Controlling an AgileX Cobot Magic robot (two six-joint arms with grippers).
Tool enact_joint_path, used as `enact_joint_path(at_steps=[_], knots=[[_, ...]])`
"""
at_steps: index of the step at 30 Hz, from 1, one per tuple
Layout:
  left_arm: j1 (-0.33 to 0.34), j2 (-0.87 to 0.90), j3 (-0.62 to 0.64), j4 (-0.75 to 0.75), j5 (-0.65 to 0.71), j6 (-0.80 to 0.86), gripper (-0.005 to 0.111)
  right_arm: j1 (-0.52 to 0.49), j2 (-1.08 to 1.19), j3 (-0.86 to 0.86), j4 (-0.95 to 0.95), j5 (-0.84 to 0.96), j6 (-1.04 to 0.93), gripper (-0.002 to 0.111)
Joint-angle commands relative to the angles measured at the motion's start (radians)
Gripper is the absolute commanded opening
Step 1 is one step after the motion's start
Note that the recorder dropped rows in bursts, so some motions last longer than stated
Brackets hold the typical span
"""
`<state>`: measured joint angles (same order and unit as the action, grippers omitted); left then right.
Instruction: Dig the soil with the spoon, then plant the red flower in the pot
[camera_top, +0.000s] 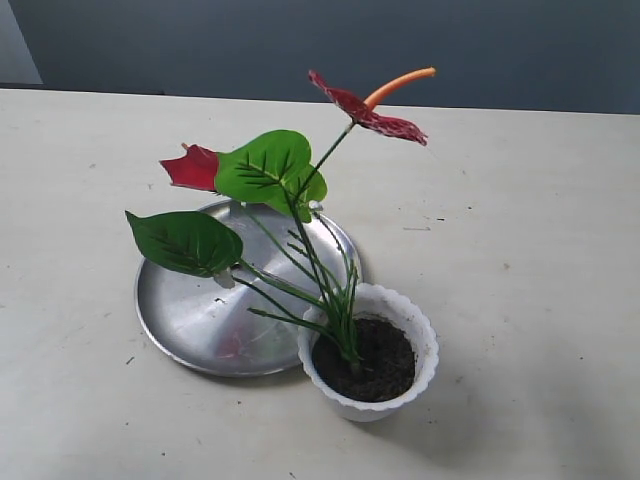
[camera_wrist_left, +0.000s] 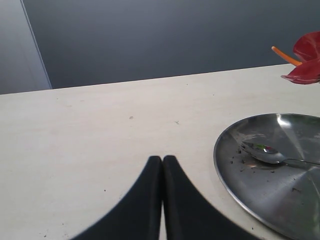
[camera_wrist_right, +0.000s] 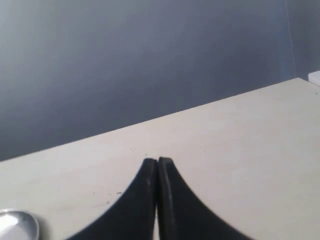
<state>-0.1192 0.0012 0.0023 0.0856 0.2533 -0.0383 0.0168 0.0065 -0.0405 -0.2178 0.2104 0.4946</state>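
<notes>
Red blooms of the red flower (camera_top: 365, 110) stood over the pot (camera_top: 370, 352), stems in the soil (camera_top: 372, 362); planting looked finished. From the left claw (camera_wrist_left: 162, 161), pressed shut and empty, the spoon (camera_wrist_left: 265, 152) lay at three o'clock on the plate (camera_wrist_left: 260, 200). The right claw (camera_wrist_right: 158, 162), also shut and empty, hovered above the bare worktop (camera_wrist_right: 240, 150).

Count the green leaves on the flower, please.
3. One leaf hangs over the plate's left part, one broad leaf sits in the middle beside the lower red bloom, one small leaf is partly hidden behind it.
</notes>
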Motion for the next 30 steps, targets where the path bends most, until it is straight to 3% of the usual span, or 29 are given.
enact_joint_path(at_steps=[1,7,10,30], knots=[[-0.005,-0.001,-0.002,-0.002,-0.014,-0.004,0.001,-0.005,-0.007,0.006,0.124,0.013,-0.249,0.0],[-0.005,-0.001,-0.002,-0.002,-0.014,-0.004,0.001,-0.005,-0.007,0.041,0.103,-0.079,-0.251,0.0],[-0.005,-0.001,-0.002,-0.002,-0.014,-0.004,0.001,-0.005,-0.007,0.041,0.123,-0.01,-0.251,0.0],[-0.005,-0.001,-0.002,-0.002,-0.014,-0.004,0.001,-0.005,-0.007,0.041,0.123,-0.01,-0.251,0.0]])
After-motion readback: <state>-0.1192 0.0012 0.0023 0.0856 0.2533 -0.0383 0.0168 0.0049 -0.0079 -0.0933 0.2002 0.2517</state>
